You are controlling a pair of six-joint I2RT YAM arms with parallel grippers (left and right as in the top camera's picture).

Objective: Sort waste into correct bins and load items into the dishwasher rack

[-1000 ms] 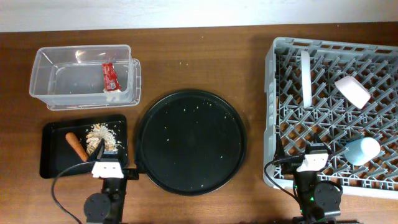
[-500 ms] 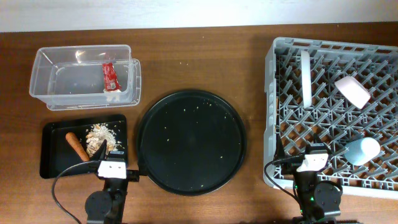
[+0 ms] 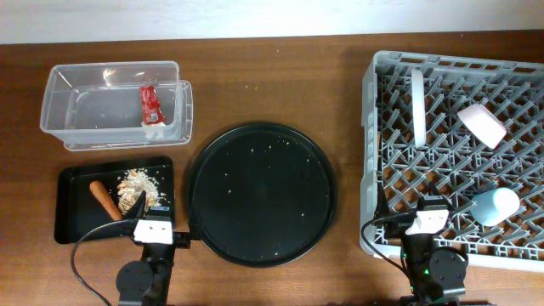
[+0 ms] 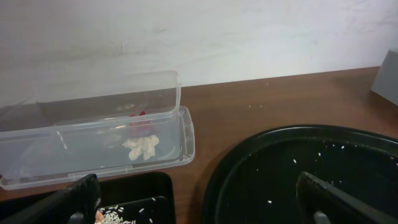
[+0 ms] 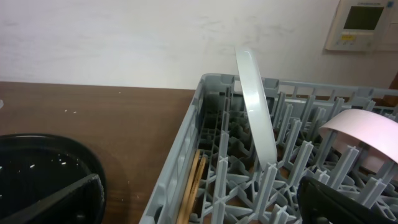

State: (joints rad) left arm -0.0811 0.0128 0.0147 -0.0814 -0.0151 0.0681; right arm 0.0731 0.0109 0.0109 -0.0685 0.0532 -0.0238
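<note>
The red wrapper with white tissue (image 3: 150, 106) lies in the clear tub (image 3: 85, 127); it also shows in the left wrist view (image 4: 140, 124). The carrot (image 3: 105, 200) and beige scraps (image 3: 140, 183) lie in the shallow black tray (image 3: 72, 225). In the grey rack (image 3: 374, 153) the plate (image 3: 417, 106) stands on edge, the bowl (image 3: 482, 124) leans and the blue cup (image 3: 495, 206) lies at the front right. My left gripper (image 4: 196, 190) is open and empty over the tray's front right corner. My right gripper (image 5: 199, 186) is open and empty at the rack's front left corner.
A large round black tray (image 3: 262, 194) with a few crumbs lies between the bins and the rack. Both arm bases sit at the table's front edge. A wall runs behind the table.
My left arm has shifted a little by the black tray. The right arm and all objects have stayed put.
</note>
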